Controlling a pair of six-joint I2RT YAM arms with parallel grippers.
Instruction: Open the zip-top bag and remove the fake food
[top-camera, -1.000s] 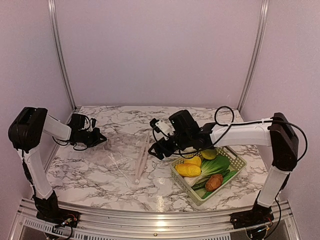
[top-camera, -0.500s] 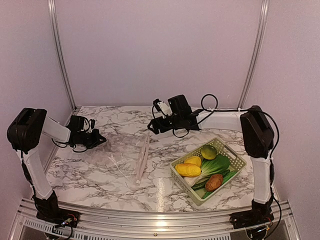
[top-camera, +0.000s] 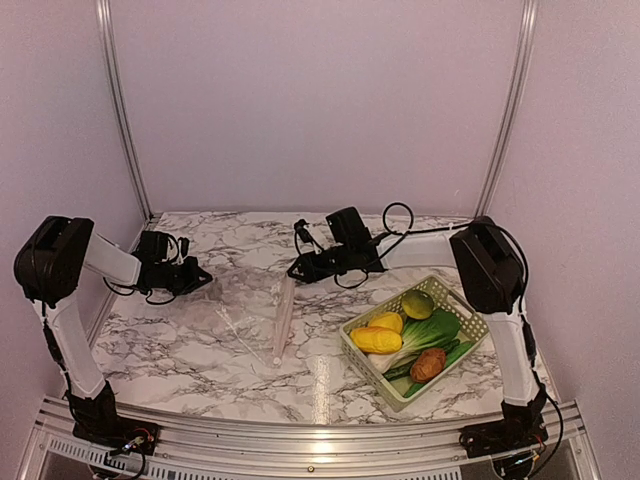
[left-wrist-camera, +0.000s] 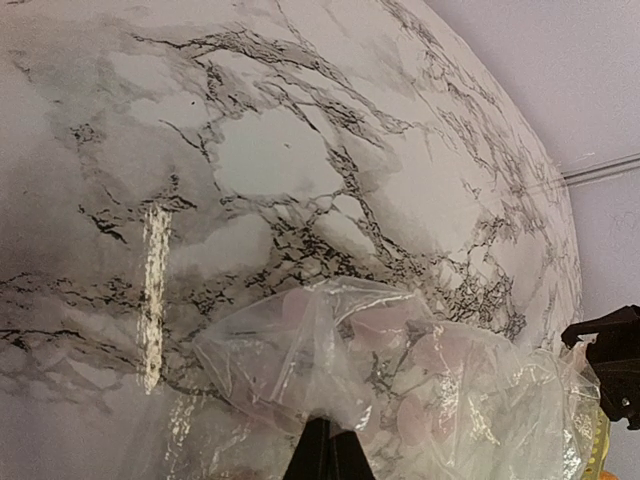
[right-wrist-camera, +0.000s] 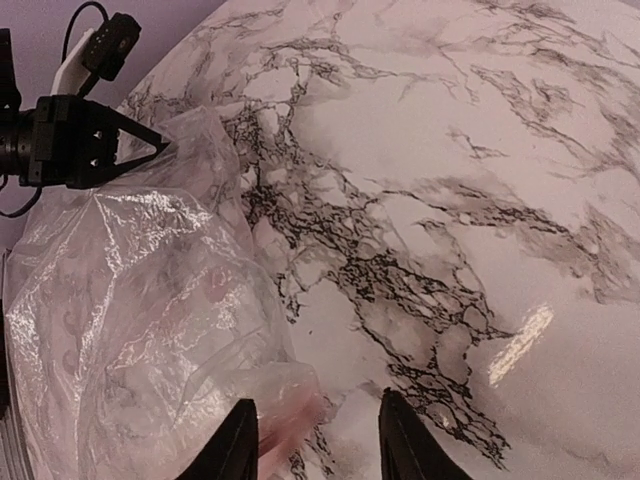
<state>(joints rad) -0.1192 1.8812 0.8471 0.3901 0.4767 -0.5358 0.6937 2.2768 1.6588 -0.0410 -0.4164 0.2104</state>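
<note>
The zip-top bag (top-camera: 248, 298) lies flat and crinkled on the marble, its whitish zipper strip (top-camera: 282, 318) facing the basket. Nothing shows inside it. My left gripper (top-camera: 197, 275) is shut on the bag's left edge; in the left wrist view the fingertips (left-wrist-camera: 325, 452) pinch a fold of the bag (left-wrist-camera: 400, 370). My right gripper (top-camera: 296, 268) is at the bag's far right corner. Its fingers (right-wrist-camera: 236, 440) stand apart, with a bag corner (right-wrist-camera: 285, 395) lying between them by the left one. The fake food (top-camera: 400, 335) sits in the basket.
The pale yellow-green lattice basket (top-camera: 475, 322) stands at the front right, holding a mango (top-camera: 417, 303), yellow fruits (top-camera: 376, 339), bok choy (top-camera: 432, 328) and a potato (top-camera: 428, 364). Purple walls and metal posts close the table's back and sides.
My right arm has swung from above the basket to the back and left, down to the bag's far corner. The left gripper has stayed shut on the bag.
</note>
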